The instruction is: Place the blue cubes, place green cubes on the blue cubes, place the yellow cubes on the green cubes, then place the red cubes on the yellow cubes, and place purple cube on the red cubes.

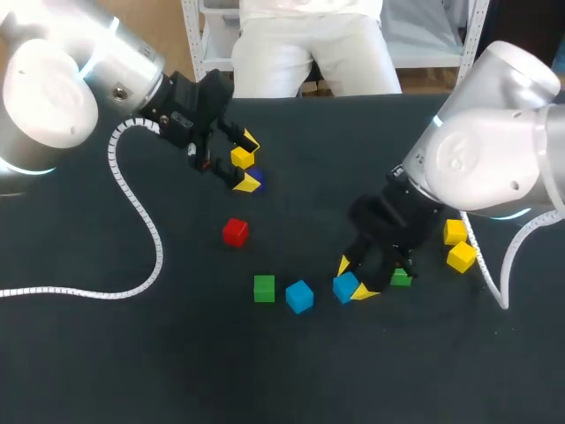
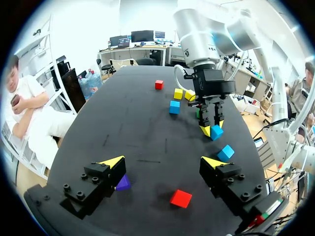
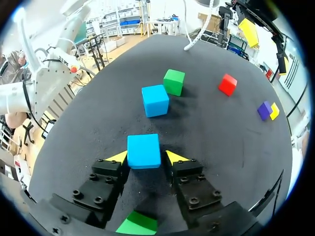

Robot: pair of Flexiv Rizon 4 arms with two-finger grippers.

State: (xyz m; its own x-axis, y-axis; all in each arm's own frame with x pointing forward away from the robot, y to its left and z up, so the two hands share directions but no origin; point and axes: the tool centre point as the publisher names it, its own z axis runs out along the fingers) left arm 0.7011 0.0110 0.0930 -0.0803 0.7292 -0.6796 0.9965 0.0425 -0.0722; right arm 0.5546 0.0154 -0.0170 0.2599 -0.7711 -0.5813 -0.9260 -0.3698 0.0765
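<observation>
My right gripper (image 1: 353, 278) is down on the table, shut on a blue cube (image 3: 143, 151) whose sides meet both yellow tips. Ahead of it lie a second blue cube (image 3: 155, 100), a green cube (image 3: 174, 81) and a red cube (image 3: 227, 84). Another green cube (image 1: 401, 276) sits just behind the right fingers. My left gripper (image 2: 165, 164) hangs open over the far left part of the table, with the purple cube (image 2: 123, 183) beside one fingertip and the red cube (image 2: 181, 198) under the gap. Two yellow cubes (image 1: 455, 231) (image 1: 461, 256) lie by the right arm.
In the left wrist view, a further blue cube (image 2: 174, 106) and a second red cube (image 2: 159, 84) lie beyond my right arm, which hides them in the head view. A white cable (image 1: 132, 212) from the left arm loops across the table's left side.
</observation>
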